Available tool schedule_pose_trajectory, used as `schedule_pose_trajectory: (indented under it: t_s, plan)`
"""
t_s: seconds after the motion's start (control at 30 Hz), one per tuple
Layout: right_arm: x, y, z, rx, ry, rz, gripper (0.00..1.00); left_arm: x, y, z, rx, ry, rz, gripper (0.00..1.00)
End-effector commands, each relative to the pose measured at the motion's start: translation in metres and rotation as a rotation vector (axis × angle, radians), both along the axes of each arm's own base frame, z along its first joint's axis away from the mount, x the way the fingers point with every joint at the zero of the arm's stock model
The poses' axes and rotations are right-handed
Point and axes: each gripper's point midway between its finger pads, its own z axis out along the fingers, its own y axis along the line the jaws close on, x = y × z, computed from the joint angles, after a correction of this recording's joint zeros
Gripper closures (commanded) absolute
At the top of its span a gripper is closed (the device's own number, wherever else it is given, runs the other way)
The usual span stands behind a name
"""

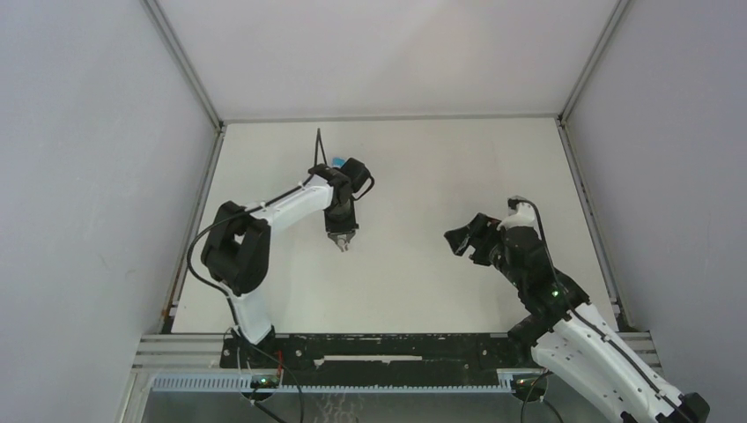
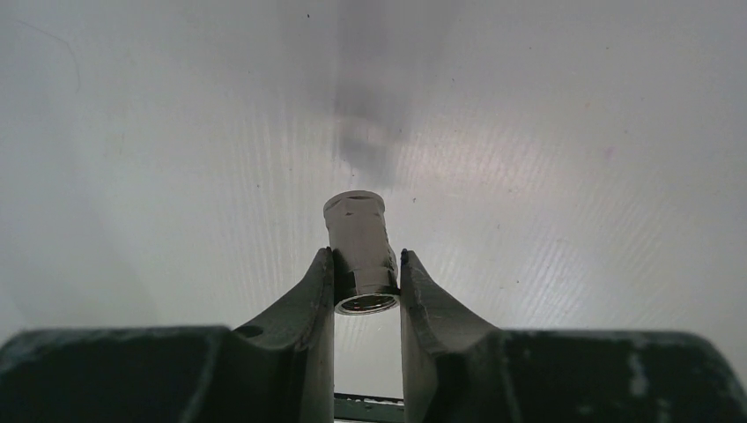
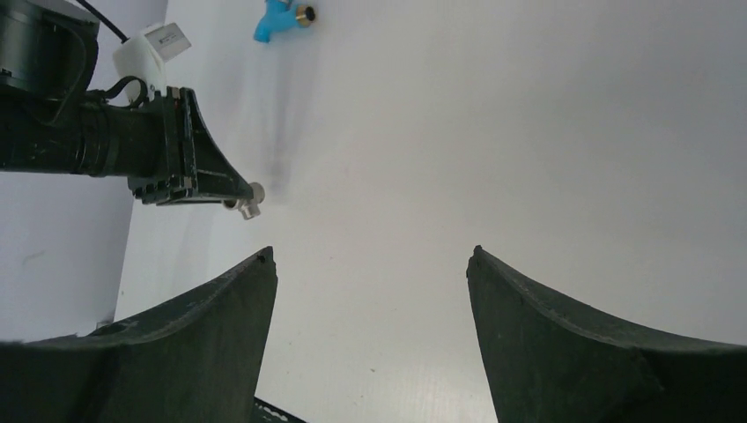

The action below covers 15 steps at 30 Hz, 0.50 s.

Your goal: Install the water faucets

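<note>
Top view: the left claw (image 1: 342, 241) hangs over the white desk (image 1: 423, 167). The blue tap (image 1: 337, 162) peeks out beside that arm's wrist, and the right claw (image 1: 460, 238) is well apart.

Left wrist: the jaws pinch a grey metal fitting (image 2: 359, 238), which pokes forward.

Right wrist: the fingers are spread wide and hold nothing. The blue tap lies on the desk beyond the left claw.

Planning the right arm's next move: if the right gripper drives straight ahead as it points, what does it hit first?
Probably bare table: nothing shows between the fingers of the open right gripper. The left gripper, shut on the grey fitting, sits left of that line. Depth is unclear.
</note>
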Motion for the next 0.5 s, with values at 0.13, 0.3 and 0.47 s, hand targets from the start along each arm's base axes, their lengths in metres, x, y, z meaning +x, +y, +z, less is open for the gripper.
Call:
schedule_pose_trajectory:
  t_s: [0.13,0.3,0.47]
  plan:
    - [-0.005,-0.022,-0.018,-0.045,0.051,-0.088,0.15,0.010,-0.008,-0.015,-0.055,0.046,0.021,0.88]
    - [-0.005,-0.019,-0.019,-0.037,0.054,-0.076,0.15,0.006,-0.010,-0.031,-0.049,0.097,0.026,0.81]
    - [-0.005,-0.020,-0.017,-0.032,0.049,-0.080,0.16,0.007,-0.006,-0.037,-0.041,0.104,0.040,0.47]
